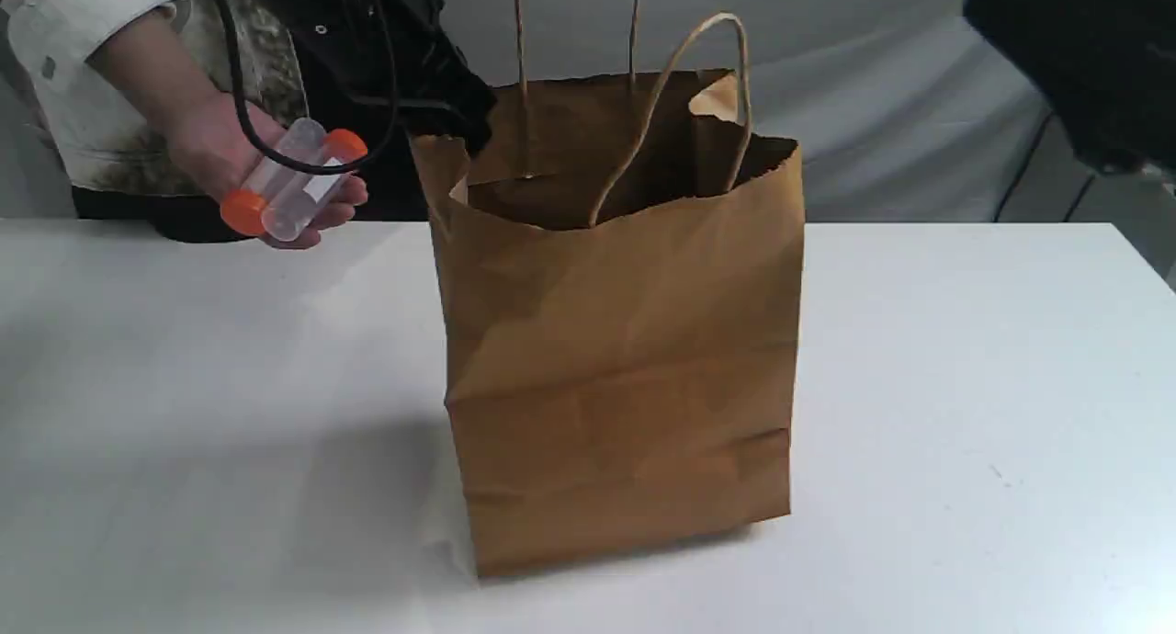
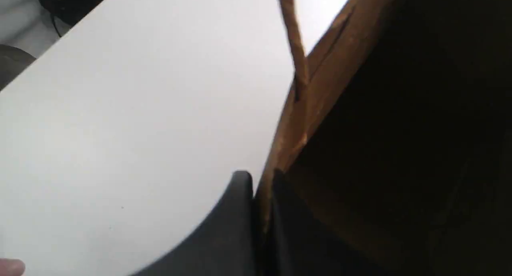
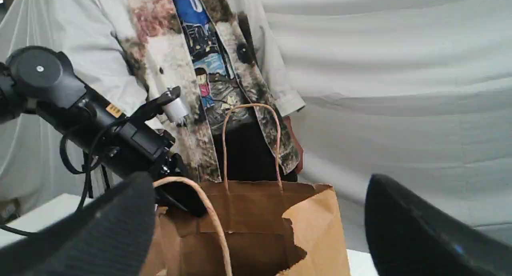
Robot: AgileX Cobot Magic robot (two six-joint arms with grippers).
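Observation:
A brown paper bag (image 1: 625, 358) with twine handles (image 1: 707, 46) stands upright and open-topped on the white table (image 1: 965, 386). My left gripper (image 1: 459, 124) is at the bag's left rim. In the left wrist view, this gripper (image 2: 260, 180) is shut on the bag's paper edge (image 2: 320, 88), one finger outside and one inside; the interior is dark. My right gripper (image 3: 258, 188) hangs open above and in front of the bag (image 3: 312, 228), fingers wide apart with nothing between them. In the exterior view only the right arm's dark body (image 1: 1084, 64) shows at the top right.
A person stands behind the table at the left; their hand (image 1: 207, 142) holds clear tubes with orange caps (image 1: 289, 179) just left of the bag. A black cable (image 1: 248, 110) loops from the left arm past the tubes. A grey cloth backdrop (image 1: 873, 110) hangs behind.

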